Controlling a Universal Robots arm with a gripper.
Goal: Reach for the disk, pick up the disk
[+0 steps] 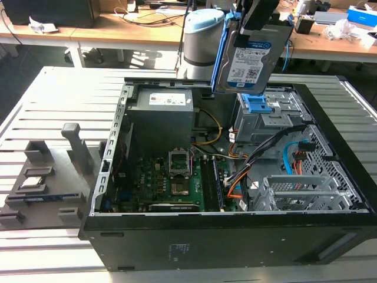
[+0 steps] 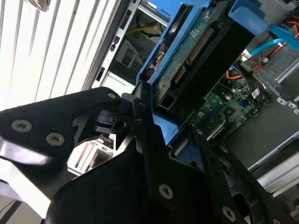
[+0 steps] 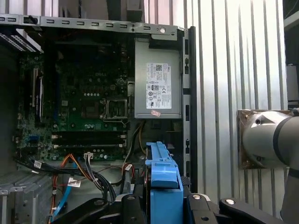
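Black linkage arms of your claw [image 2: 154, 140] sit closest to the lens in the second wrist view, and between them you can see the disk [image 2: 196, 60] clamped by its bright blue side rails, its green circuit board facing the camera. Your claw is closed on the disk, one finger on each flank. From the exterior view, you have the disk [image 1: 250, 59] held up in the air, well above the open computer case [image 1: 224, 236], tilted so that its white-and-blue label faces the camera, with the claw [image 1: 256, 26] gripping it from above. Below it, in the case, a blue bracket [image 1: 257, 105] sits on top of the grey drive cage. The case lies on its side on the slatted metal worktop [image 1: 53, 100], with the motherboard [image 1: 171, 183], the grey power supply [image 1: 162, 115] and bundles of orange and blue cables exposed. On the exterior view's left, a grey fixture tray [image 1: 47, 183] rests on the worktop just beside the case. In the first wrist view you look straight down past the blue rail of the disk [image 3: 161, 186] into the case, where the power supply [image 3: 158, 91] and motherboard [image 3: 79, 102] lie beneath, and a joint of the arm [image 3: 268, 140] shows over the worktop slats [image 3: 219, 70].
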